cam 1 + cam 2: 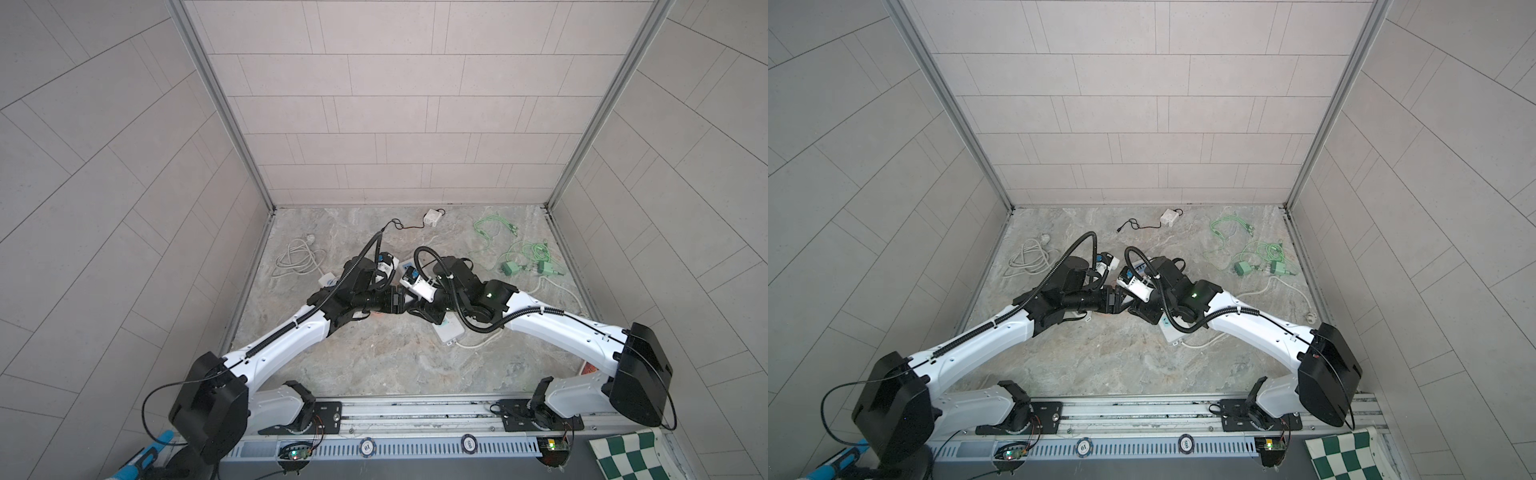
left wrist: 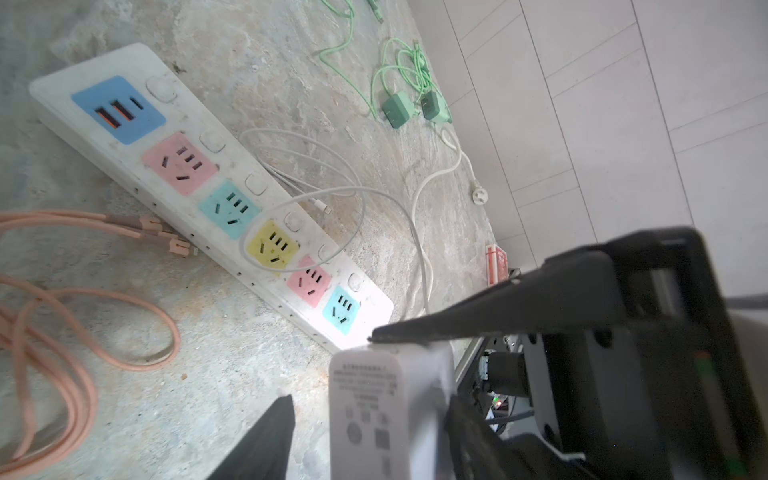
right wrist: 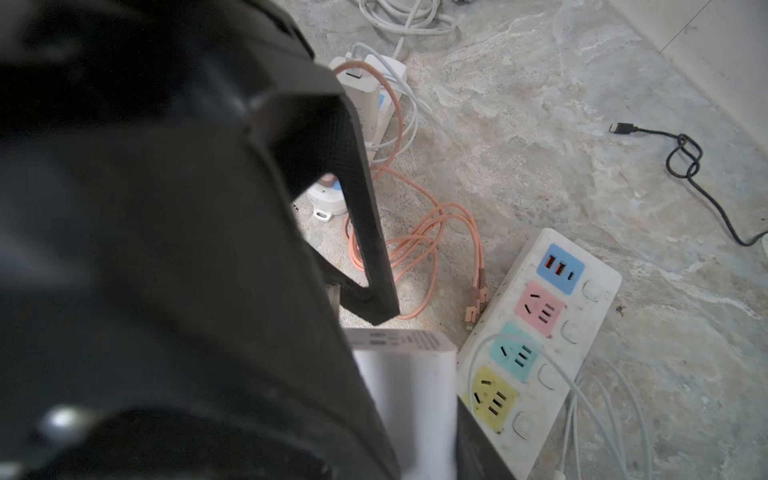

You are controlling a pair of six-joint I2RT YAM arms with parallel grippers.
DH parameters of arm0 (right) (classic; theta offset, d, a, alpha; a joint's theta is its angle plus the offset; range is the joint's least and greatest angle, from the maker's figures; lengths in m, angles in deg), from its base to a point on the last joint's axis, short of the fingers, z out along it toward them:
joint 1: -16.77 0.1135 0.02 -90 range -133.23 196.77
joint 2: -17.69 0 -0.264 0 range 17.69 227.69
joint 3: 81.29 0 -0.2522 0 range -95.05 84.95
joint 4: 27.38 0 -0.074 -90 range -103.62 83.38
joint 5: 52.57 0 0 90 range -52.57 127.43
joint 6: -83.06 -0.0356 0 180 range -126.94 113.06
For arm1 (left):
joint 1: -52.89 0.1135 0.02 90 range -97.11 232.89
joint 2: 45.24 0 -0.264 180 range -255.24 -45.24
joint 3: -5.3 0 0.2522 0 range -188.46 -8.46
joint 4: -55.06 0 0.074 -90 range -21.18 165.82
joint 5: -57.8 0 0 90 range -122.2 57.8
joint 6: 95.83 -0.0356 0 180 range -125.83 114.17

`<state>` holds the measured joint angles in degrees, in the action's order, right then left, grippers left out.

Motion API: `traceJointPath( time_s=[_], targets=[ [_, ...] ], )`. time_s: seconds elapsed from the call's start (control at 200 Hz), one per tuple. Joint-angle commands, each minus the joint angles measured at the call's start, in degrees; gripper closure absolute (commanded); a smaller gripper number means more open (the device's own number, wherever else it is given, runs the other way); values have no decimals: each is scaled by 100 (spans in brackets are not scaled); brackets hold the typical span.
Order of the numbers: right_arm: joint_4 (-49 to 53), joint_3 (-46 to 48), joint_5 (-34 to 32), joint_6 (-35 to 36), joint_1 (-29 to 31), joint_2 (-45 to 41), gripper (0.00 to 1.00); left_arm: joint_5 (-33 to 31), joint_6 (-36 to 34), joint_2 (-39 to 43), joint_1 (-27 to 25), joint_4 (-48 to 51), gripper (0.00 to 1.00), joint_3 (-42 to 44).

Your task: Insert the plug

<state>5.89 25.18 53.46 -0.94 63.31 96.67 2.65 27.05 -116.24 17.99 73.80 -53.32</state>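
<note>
1. Jaws of the right gripper (image 1: pixel 411 308) clamp a white rectangular plastic plug block (image 2: pixel 374 415).
2. Around it the left gripper (image 2: pixel 330 368) stands half-wide: one fingertip (image 2: pixel 376 336) touches, the other stays apart.
3. At their 3 o'clock in a top view lies a white power strip (image 1: pixel 449 330) with coloured sockets.

Left-end chip (image 1: pixel 366 446) on slotted strip (image 1: pixel 415 449): 10
Right-end chip (image 1: pixel 468 443) on slotted strip: 500
Print on charger (image 2: pixel 365 415): illegible

The left arm (image 1: pixel 286 336) and right arm (image 1: pixel 552 320) are meeting mid-scene. The right gripper (image 3: pixel 405 370) is gripping the plug (image 3: pixel 399 415); the left gripper (image 2: pixel 328 368) is straddling it, jaws parted.
</note>
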Motion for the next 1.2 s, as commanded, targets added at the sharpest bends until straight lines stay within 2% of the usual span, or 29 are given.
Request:
traceJointPath(
  time_s=[0.0,0.165,0.31,0.4,0.475,0.515,0.62,0.681,0.726,0.841,1.051,1.111,1.191],
  targets=[
    [-201,-135,15,85,39,-106,79,223,11,80,-22,-95,45,-34],
    [-131,-271,-47,153,39,9,79,219,25,270,-22,-33,58,-9],
    [-252,-284,-41,120,39,30,77,575,123,104,-23,-258,69,7],
    [-255,-317,-131,100,39,50,70,567,114,44,-20,-259,78,-2],
    [-261,-330,-213,111,39,47,61,590,93,49,-22,-283,85,12],
    [-270,-317,-254,88,30,51,51,615,112,50,-20,-321,87,21],
    [-272,-261,-493,-33,-11,-15,36,483,92,61,-19,-213,90,-39],
    [-263,-145,-714,-214,-67,-163,29,307,-3,48,-14,-34,91,-131],
    [-268,1,-606,-292,-170,-362,27,251,-17,35,-1,-44,92,-154],
    [-551,558,-330,-619,-480,-1054,27,94,27,-64,0,-106,96,-207],
    [-303,673,-629,-828,-676,-1435,22,184,69,-567,0,-418,99,-211],
    [-202,725,-672,-1208,-860,-1544,23,204,69,-680,7,-419,99,-279],
    [-123,849,-446,-2098,-1228,-1660,25,221,60,-688,9,-372,99,-386]
  ],
)
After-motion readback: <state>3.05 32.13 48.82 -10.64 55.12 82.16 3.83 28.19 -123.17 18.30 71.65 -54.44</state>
